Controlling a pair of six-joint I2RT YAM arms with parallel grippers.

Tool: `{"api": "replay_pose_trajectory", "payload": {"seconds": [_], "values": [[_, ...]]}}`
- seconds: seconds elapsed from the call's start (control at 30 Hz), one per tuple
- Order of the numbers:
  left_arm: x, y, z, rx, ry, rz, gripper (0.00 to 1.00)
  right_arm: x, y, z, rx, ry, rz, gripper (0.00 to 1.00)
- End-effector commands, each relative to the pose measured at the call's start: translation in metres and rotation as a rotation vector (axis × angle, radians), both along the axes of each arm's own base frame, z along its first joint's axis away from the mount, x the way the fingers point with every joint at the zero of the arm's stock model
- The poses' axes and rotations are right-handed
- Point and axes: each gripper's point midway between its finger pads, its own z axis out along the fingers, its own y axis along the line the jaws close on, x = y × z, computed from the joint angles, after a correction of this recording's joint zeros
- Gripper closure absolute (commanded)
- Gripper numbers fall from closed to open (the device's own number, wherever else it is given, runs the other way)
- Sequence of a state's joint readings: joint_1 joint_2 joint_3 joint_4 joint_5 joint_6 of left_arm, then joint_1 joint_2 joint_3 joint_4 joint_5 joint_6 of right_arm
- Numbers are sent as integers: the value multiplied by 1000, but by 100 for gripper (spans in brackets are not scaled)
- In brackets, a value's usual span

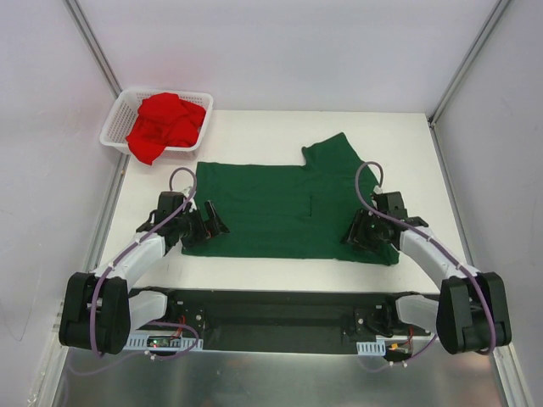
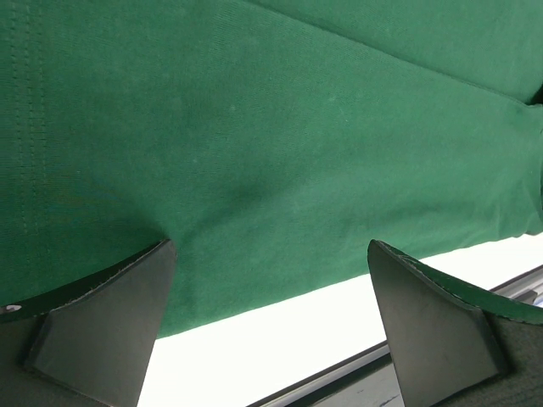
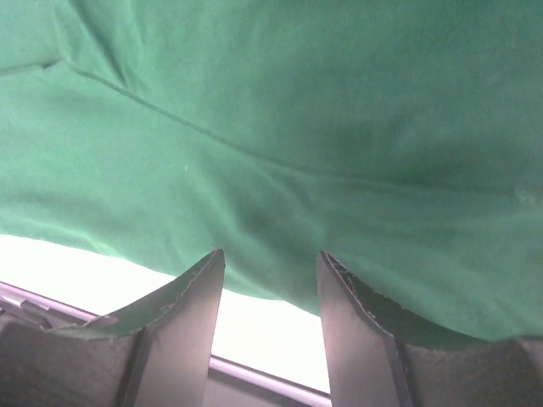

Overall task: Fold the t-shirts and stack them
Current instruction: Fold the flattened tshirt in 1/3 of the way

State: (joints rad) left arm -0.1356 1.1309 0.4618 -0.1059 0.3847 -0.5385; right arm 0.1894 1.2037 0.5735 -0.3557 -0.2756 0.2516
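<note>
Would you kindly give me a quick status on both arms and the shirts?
Jaws open: left gripper, right gripper, both at near edge of green t-shirt. It lies partly folded. Crumpled red t-shirt in basket. Nothing blocking.

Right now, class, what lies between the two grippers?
The green shirt, partly folded, fills the stretch between the left gripper and the right gripper; the top view shows it.

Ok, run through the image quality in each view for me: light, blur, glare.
Top external: even, soft light, sharp throughout, barely any shadow around the green shirt. Left wrist: the shirt's weave is in focus, the strip of table is blown out to plain white, and the fingers are dark. Right wrist: the cloth looks softer and slightly blurred, with the same washed-out table strip.
</note>
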Motion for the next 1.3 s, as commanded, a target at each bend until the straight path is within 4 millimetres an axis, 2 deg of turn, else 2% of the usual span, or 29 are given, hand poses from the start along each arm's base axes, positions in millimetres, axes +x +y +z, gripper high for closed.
{"api": "replay_pose_trajectory", "payload": {"seconds": [0.0, 0.17, 0.2, 0.37, 0.47, 0.6, 0.63, 0.77, 0.93, 1.03, 1.27], "values": [[0, 4, 3, 10, -18, 3, 3, -16, -2, 6, 5, 19, -10, 49], [2, 2, 10, 1, -46, -1, 3, -11, -8, 24, -25, -35, -7, 48], [4, 2, 14, -3, -59, -3, 3, -2, -7, 34, -29, -67, -3, 47], [13, 1, 28, -4, -110, -6, 2, 22, -11, 50, -74, -118, 16, 47], [15, 1, 28, -1, -115, -5, 3, 40, -9, 45, -83, -129, 19, 47], [19, 2, 24, -2, -122, 3, 3, 54, -1, 31, -56, -108, 22, 47], [19, 2, 22, -1, -122, 4, 3, 57, 0, 21, -58, -85, 22, 47], [20, 2, 10, 5, -90, 5, 3, 55, 4, 1, -45, -36, 30, 47], [19, 1, 0, 2, -57, 10, 3, 49, 6, -11, -34, 5, 33, 48], [17, -2, -6, -17, -16, 14, 3, 42, 7, -11, -20, 27, 33, 48], [-5, -5, -17, -61, 41, 32, 3, 19, 9, -9, 14, 63, 36, 48]]}}
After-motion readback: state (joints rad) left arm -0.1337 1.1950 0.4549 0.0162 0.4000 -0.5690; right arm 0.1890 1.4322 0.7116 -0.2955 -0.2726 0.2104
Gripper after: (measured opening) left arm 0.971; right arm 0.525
